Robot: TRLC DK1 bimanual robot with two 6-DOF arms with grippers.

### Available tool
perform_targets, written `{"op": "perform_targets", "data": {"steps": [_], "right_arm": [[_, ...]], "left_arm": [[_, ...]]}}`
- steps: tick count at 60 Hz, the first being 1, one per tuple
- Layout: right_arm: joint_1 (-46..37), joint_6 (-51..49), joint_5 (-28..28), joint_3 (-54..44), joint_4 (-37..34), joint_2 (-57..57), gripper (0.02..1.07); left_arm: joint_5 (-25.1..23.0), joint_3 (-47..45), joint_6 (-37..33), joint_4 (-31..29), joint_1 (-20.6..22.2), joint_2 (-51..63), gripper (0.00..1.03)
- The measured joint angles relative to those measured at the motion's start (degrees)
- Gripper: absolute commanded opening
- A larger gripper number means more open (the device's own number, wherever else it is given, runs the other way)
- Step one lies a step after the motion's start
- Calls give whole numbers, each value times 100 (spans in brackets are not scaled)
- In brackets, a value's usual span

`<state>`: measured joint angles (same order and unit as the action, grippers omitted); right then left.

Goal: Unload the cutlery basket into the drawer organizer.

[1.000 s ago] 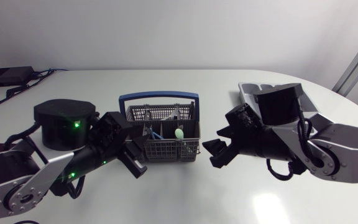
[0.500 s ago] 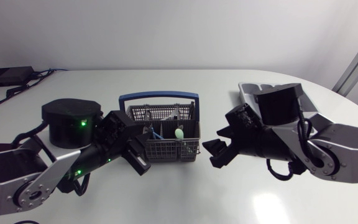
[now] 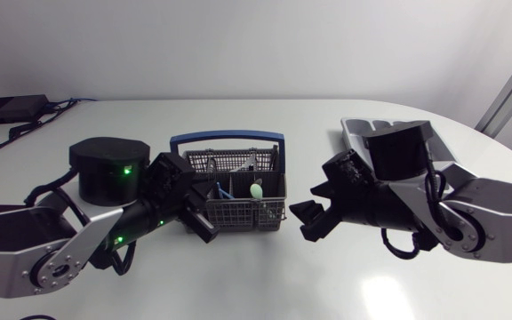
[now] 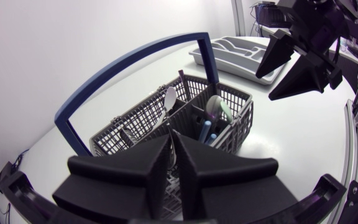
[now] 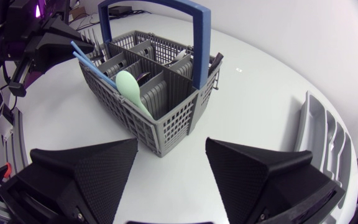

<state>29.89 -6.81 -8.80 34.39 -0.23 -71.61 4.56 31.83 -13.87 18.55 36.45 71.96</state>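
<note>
The cutlery basket (image 3: 243,216) is sitting in the middle of the table, with its blue handle (image 3: 225,140) arching over the top. The drawer organizer (image 4: 229,53) is lying well apart from it, off to the right and partly hidden behind the right arm.

The left gripper (image 4: 173,162) is pressing right up by the basket's near wall. Its fingers are squeezed almost together, and I am not seeing anything between them. The right gripper (image 5: 169,162) is hanging just beside the other end of the basket, with its fingers spread wide and nothing in them.

Here is what I am worrying about. The basket looks light, so a nudge from the left gripper could make it slide or tip. The handle is in the way too, since a gripper coming down could bump it. The pale green spoon (image 5: 132,87) and the blue sticks (image 5: 89,56) are leaning together, so pulling one could drag the other out. And both arms are crowding one small basket, so they could knock into each other.
</note>
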Motion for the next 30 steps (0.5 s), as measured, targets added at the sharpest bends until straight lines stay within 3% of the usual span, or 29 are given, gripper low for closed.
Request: {"op": "perform_targets", "data": {"steps": [30], "right_arm": [[7,2,0,0,-2,0,82]], "left_arm": [[-1335,256,632,-625,-793,-942,4]]}}
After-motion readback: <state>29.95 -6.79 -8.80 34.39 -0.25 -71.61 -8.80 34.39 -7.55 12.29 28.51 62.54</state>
